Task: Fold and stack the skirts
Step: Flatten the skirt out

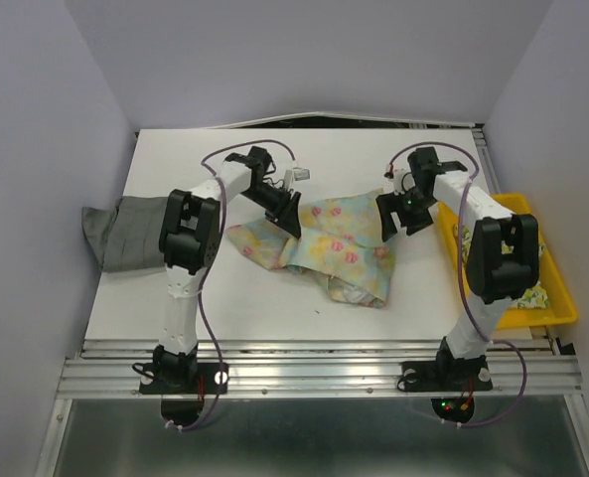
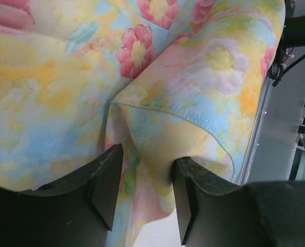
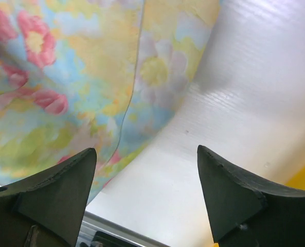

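The pastel yellow-blue skirt with pink flowers lies rumpled in the middle of the table. My left gripper is over its middle. In the left wrist view its jaws stand narrowed with a raised fold of the floral skirt loose between them. My right gripper hovers at the skirt's far-right edge, wide open and empty, with the cloth to the left of it and bare table under the gap. The grey skirt lies folded at the table's left edge. The pale green-yellow print skirt lies in the yellow tray.
The yellow tray stands at the right edge of the table beside the right arm. A metal rail runs along the near edge by the arm bases. Walls close in on the left, back and right.
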